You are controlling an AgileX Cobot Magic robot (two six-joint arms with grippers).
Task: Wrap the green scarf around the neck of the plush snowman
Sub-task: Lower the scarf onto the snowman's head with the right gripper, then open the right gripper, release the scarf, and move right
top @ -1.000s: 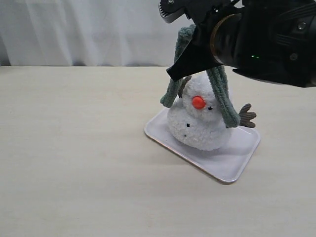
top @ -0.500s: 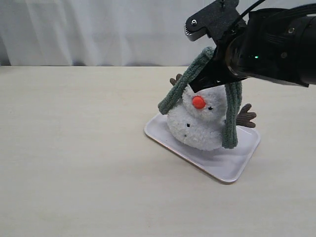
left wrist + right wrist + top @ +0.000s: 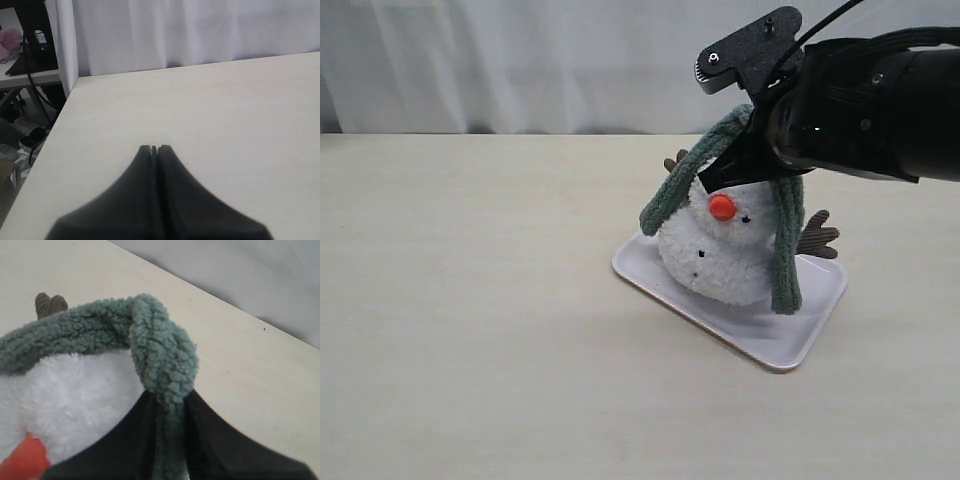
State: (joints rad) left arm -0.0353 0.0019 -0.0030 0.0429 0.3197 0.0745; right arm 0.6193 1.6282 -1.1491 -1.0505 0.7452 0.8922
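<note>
The right gripper (image 3: 168, 396) pinched the fuzzy grey-green knit scarf (image 3: 786, 250), which draped over the fluffy white plush snowman (image 3: 720, 265)'s head. The left gripper (image 3: 154, 149) was closed and empty.

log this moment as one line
right gripper: clamped on green scarf | scarf: draped over plush snowman head, ends hanging both sides | snowman: on white tray | left gripper: shut, empty

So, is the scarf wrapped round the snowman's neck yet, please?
Not wrapped: the scarf hangs over the snowman, across its head, held by the right hand, ends dangling either side.
</note>
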